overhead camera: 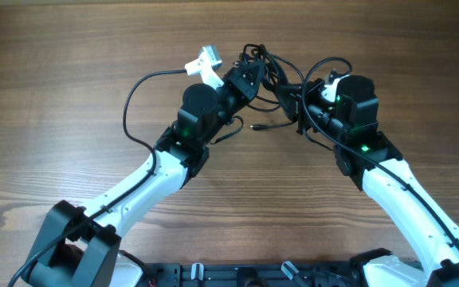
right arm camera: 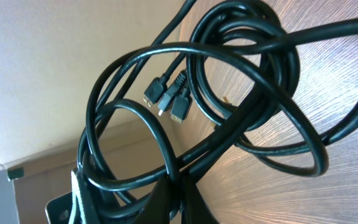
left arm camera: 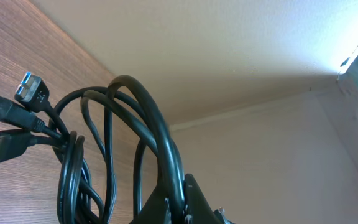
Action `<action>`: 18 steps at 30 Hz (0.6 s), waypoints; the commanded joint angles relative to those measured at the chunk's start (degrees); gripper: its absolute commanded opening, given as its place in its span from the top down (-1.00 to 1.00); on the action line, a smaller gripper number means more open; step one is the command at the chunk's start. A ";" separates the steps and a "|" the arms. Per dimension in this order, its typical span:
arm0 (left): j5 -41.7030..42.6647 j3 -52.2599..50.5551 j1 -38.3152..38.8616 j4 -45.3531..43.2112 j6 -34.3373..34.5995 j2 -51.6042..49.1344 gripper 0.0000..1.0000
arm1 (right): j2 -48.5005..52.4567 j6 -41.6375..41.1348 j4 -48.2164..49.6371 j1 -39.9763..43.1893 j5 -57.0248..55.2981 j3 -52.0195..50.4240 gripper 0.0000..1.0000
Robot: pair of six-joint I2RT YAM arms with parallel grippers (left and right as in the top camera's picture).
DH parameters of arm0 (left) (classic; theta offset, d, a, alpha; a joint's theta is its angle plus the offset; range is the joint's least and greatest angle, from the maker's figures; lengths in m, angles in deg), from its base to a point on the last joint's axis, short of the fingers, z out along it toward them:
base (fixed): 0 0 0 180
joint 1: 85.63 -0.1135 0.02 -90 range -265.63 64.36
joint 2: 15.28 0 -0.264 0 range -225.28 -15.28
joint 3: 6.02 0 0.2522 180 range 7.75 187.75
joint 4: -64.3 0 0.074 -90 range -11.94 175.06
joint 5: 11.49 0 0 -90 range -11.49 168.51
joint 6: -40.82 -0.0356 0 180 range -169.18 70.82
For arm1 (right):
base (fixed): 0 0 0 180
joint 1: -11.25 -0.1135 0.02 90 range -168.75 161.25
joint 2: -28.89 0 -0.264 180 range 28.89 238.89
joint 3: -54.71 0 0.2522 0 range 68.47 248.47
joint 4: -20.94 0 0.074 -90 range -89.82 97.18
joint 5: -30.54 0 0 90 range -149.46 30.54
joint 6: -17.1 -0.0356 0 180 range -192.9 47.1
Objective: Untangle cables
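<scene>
Right up against the right wrist cam, the right gripper point(right arm camera: 178, 196) is pinched tight on a couple of strands of the cables point(overhead camera: 271, 78). Loops fan out past it to three small plugs point(right arm camera: 166, 96) mid-frame. Same deal on the left wrist cam: left gripper point(left arm camera: 179, 202) clamped on a thick strand, blue-tipped plugs point(left arm camera: 30, 87) off at the left edge. From overhead, the knot hangs between both grippers, top centre, over the table point(overhead camera: 70, 48). I'd say barely started. Nothing's separated, so the whole tangle is left to pull apart.
</scene>
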 commanded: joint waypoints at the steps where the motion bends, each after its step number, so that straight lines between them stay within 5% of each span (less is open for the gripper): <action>1: 2.40 0.63 1.31 -0.72 -0.46 0.85 0.92 | 0.11 4.26 -0.98 -0.09 -2.60 0.52 0.91; 10: -6.01 0.63 1.25 -0.68 -0.55 0.85 0.92 | 0.11 31.17 -7.04 -0.11 1.16 0.52 0.91; 18: -13.94 0.63 -1.99 1.77 -0.70 0.85 0.92 | 0.11 60.81 -6.97 -0.09 16.76 0.52 0.91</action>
